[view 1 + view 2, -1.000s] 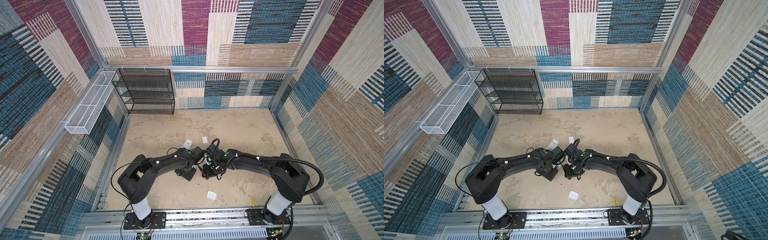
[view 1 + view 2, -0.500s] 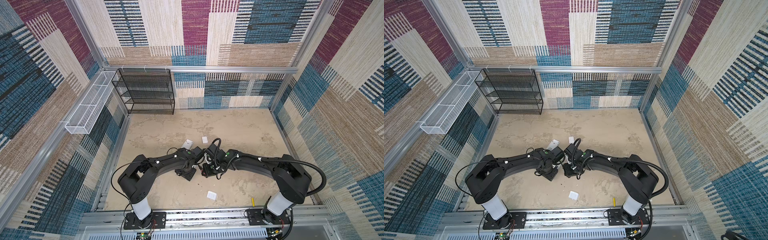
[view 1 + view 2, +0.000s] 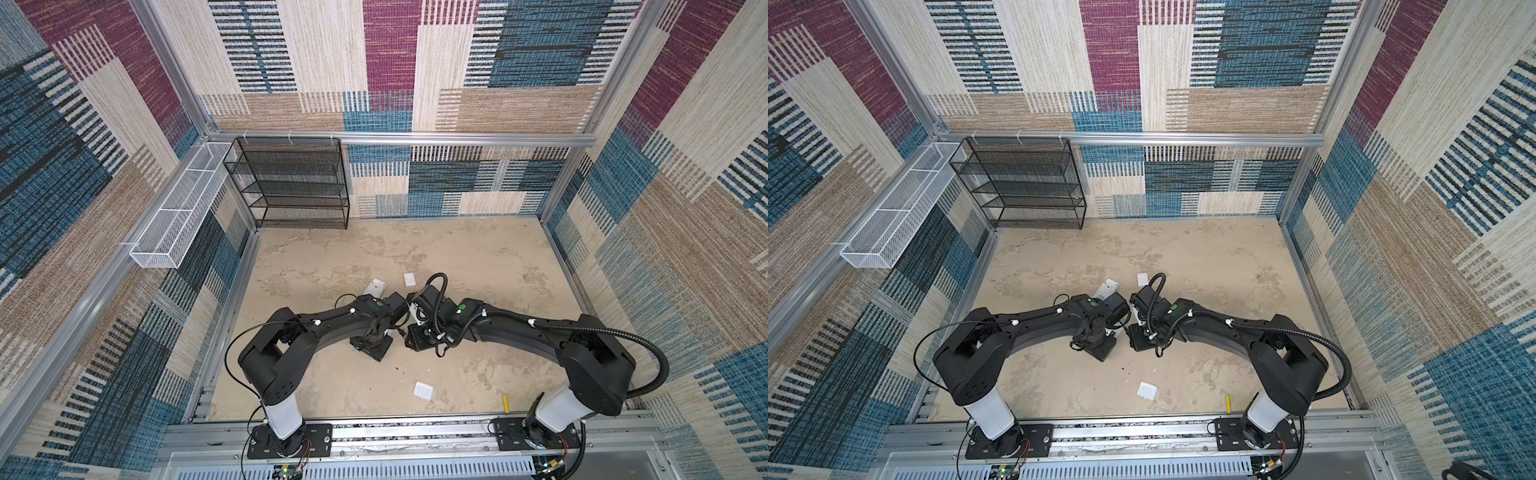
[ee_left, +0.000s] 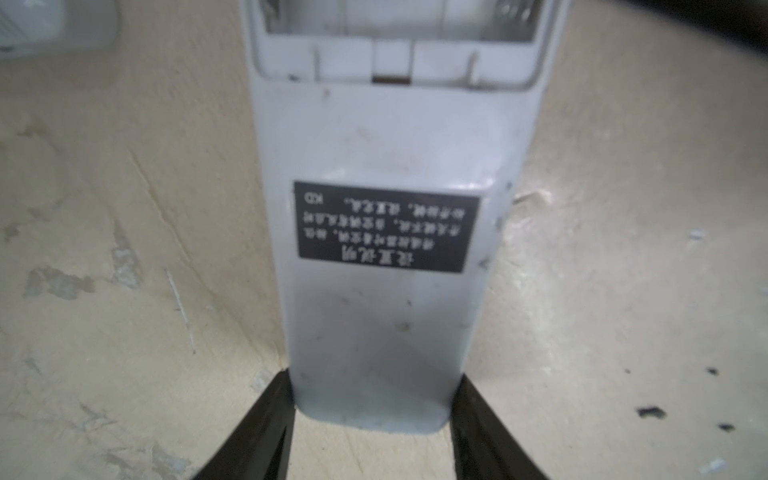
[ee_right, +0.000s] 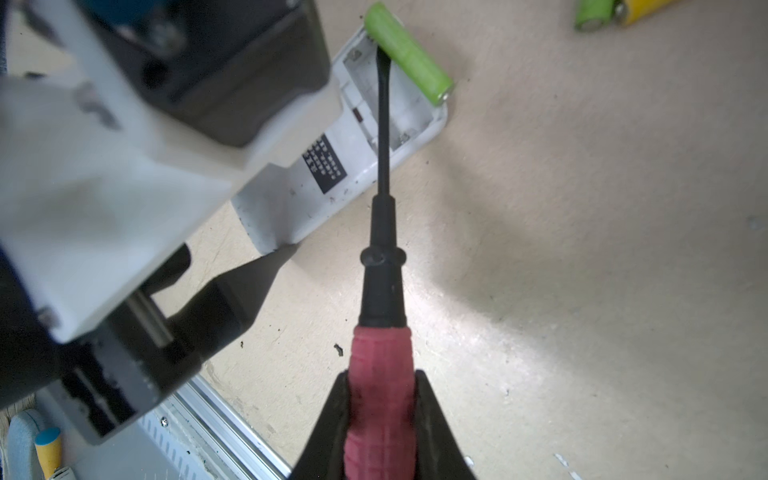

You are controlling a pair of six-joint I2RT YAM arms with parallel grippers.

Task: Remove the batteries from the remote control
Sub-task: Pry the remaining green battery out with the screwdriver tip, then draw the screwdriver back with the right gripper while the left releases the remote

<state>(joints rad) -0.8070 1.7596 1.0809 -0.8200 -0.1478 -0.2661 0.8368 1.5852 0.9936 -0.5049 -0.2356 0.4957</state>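
Grips remote (image 4: 386,145) with left gripper (image 4: 374,390), screwdriver (image 5: 382,291) with right gripper (image 5: 380,382), prying green battery (image 5: 409,54) onto compartment rim (image 5: 432,112). Hardly moved in a second; seemingly frees the last.

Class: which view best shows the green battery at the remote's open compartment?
Right wrist view: the green battery is close and sharp. The left wrist view and both top views do not show it.
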